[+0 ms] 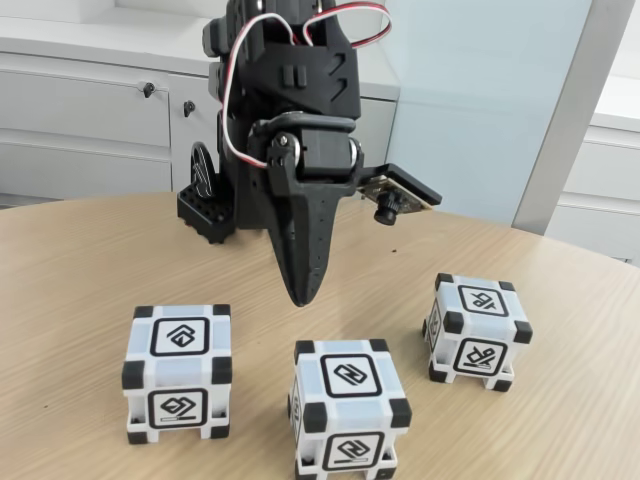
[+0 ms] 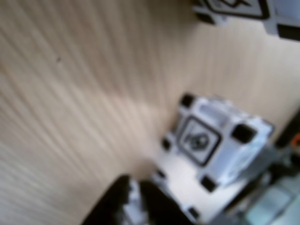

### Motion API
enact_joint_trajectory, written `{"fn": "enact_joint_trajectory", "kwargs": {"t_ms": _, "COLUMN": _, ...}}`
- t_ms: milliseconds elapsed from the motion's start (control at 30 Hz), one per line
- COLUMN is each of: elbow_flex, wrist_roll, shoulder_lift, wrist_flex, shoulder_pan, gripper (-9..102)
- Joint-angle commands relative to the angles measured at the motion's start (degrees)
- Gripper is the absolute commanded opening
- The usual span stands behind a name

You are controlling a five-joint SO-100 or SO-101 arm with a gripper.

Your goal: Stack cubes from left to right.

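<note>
We see three cubes (image 1: 178,372) (image 1: 349,417) (image 1: 477,331) apart on table (image 1: 80,270), gripper (image 1: 303,295) above w/ fingers together, holding nothing.

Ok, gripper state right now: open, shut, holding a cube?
Gripper: shut, holding nothing, hanging above the table between the left cube and the middle cube.

In the fixed view the middle cube (image 1: 349,417) runs off the bottom edge. The blurred wrist view cuts another cube (image 2: 243,11) at its top edge, beyond the smeared, unreadable glyph (image 2: 198,140).
</note>
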Motion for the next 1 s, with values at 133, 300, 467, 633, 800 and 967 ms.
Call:
{"fn": "enact_joint_trajectory", "kwargs": {"t_ms": 133, "elbow_flex": -2.3, "wrist_roll": 8.5, "shoulder_lift": -0.2, "wrist_flex": 0.6, "shoulder_pan": 0.3, "gripper": 0}}
{"fn": "enact_joint_trajectory", "kwargs": {"t_ms": 300, "elbow_flex": -2.3, "wrist_roll": 8.5, "shoulder_lift": -0.2, "wrist_flex": 0.6, "shoulder_pan": 0.3, "gripper": 0}}
{"fn": "enact_joint_trajectory", "kwargs": {"t_ms": 467, "elbow_flex": -2.3, "wrist_roll": 8.5, "shoulder_lift": -0.2, "wrist_flex": 0.6, "shoulder_pan": 0.3, "gripper": 0}}
{"fn": "enact_joint_trajectory", "kwargs": {"t_ms": 633, "elbow_flex": -2.3, "wrist_roll": 8.3, "shoulder_lift": -0.2, "wrist_flex": 0.6, "shoulder_pan": 0.3, "gripper": 0}}
{"fn": "enact_joint_trajectory", "kwargs": {"t_ms": 800, "elbow_flex": -2.7, "wrist_roll": 10.5, "shoulder_lift": -0.2, "wrist_flex": 0.5, "shoulder_pan": 0.3, "gripper": 0}}
{"fn": "enact_joint_trajectory", "kwargs": {"t_ms": 967, "elbow_flex": -4.3, "wrist_roll": 10.4, "shoulder_lift": -0.2, "wrist_flex": 0.6, "shoulder_pan": 0.4, "gripper": 0}}
